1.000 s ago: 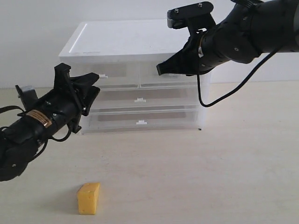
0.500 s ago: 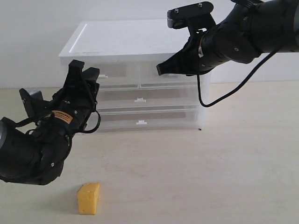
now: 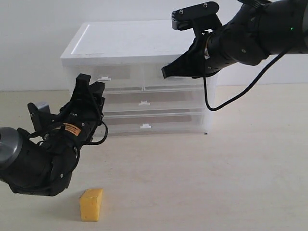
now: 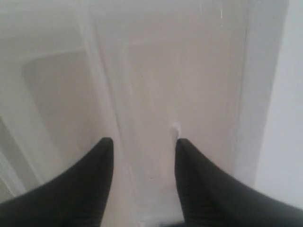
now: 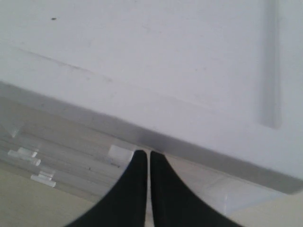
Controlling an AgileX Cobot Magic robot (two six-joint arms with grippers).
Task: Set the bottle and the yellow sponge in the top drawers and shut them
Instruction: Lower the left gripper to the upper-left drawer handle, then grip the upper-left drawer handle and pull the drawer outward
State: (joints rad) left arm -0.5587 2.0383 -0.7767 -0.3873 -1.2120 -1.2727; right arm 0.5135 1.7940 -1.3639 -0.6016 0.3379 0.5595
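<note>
The yellow sponge point(image 3: 91, 204) lies on the table near the front, below my left arm. No bottle shows in any view. The top drawers sit side by side in the white cabinet point(image 3: 139, 43); the left one point(image 3: 115, 77) has its tab handle point(image 3: 104, 78) showing, and both fronts look flush. My left gripper point(image 3: 90, 83) point(image 4: 143, 144) is open and empty, its fingers pointing level at the cabinet's left front. My right gripper point(image 3: 166, 72) point(image 5: 146, 153) is shut with nothing in it, at the front of the right top drawer point(image 3: 159, 79), beside its tab handle point(image 5: 120, 153).
Two full-width drawers point(image 3: 144, 103) point(image 3: 144, 126) lie below the top pair. The cabinet stands against a white wall on a beige table point(image 3: 216, 183). A black cable point(image 3: 226, 101) hangs from my right arm beside the cabinet's right side.
My left arm has swung down and to the right, turning so its open fingers point level toward the cabinet's left front. The right arm and the sponge have not moved.
</note>
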